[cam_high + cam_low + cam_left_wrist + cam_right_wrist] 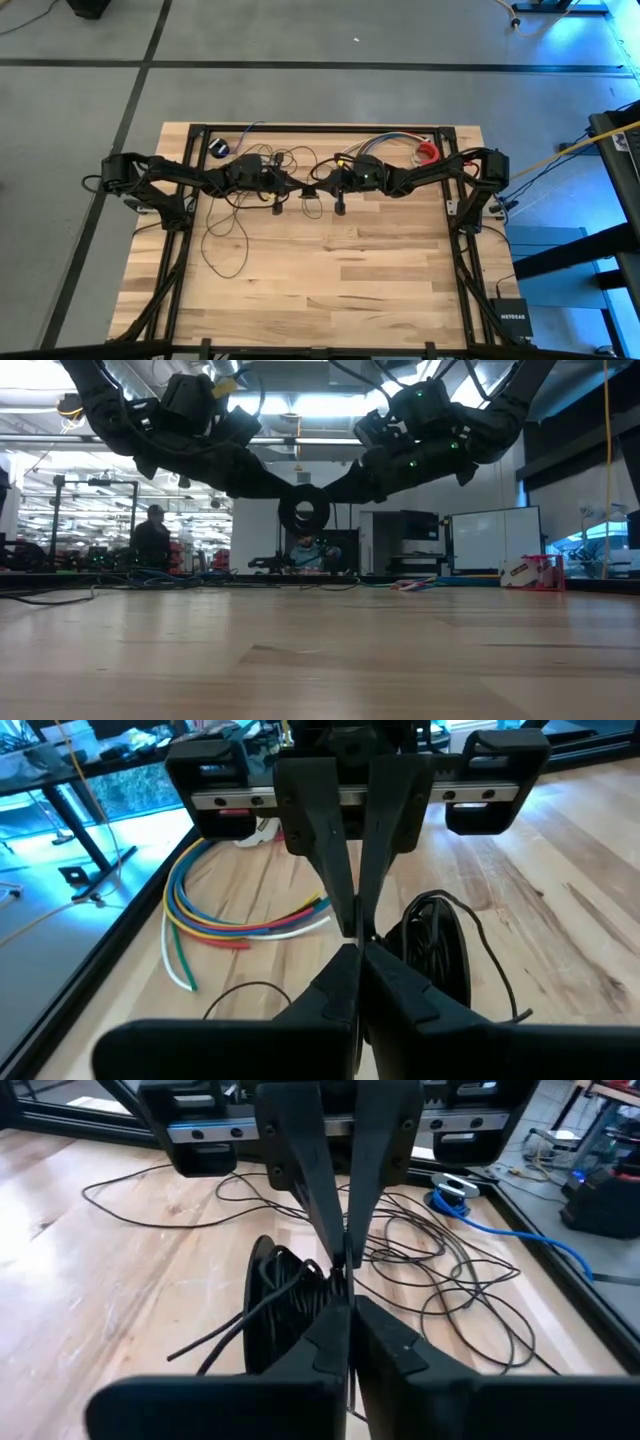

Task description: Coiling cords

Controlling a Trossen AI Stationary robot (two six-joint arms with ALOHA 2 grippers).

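cord: we hold the thin coil (303, 512) | left end effector (283, 189) and right end effector (312, 190) pinched on it | soft, floppy, light; grip bundled loops

Your wooden table (330, 270) sits on a grey concrete floor (80, 180) crossed by dark seams. Look level across it and you face a wide workshop: bright ceiling lights (290, 405), benches (60, 560) crowded with gear, a whiteboard (495, 540) and a window (605, 550) glowing blue at the right. A person (152, 538) stands far back at the left; another seems to sit at the centre, though that spot is hard to read. A black router (511, 318) lies on a corner of the table.
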